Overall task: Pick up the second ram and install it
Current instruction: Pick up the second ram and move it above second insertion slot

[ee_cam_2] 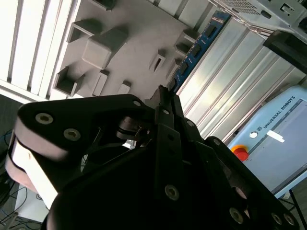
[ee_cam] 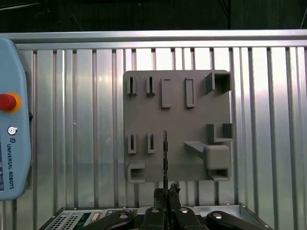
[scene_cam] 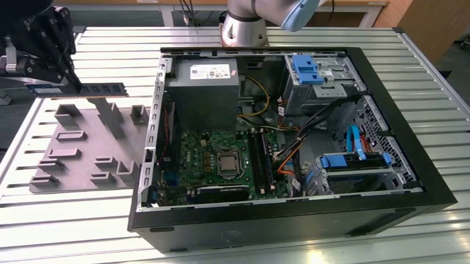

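**Stick in hand, not yet in the board**

In the exterior view you have the gripper (scene_cam: 72, 83) at the exterior view's far left, pinching the second ram (scene_cam: 103, 89). The stick lies level with its long edge down and hangs in the air above the gray tray (scene_cam: 81, 165), clear of the tray's posts. The open computer case (scene_cam: 294, 220) sits well apart from it, toward the exterior view's right on the slatted table (scene_cam: 74, 220). The motherboard (scene_cam: 198, 159) is exposed inside, and its long black slots (scene_cam: 261, 159) run beside the processor. You cannot tell from here whether any slot already holds a stick.

In the second wrist view the gripper (ee_cam_2: 167, 98) is closed on the middle of the second ram (ee_cam_2: 196, 48). One end of the stick reaches out past the tray toward the case.

In the first wrist view you see the second ram (ee_cam: 165, 148) edge-on as a thin line, clamped between the fingers (ee_cam: 157, 197), with the tray below it and the control pendant (ee_cam: 12, 120) off to one side.

By my reading the pick-up is done. The carry to the case and the seating in a slot remain.
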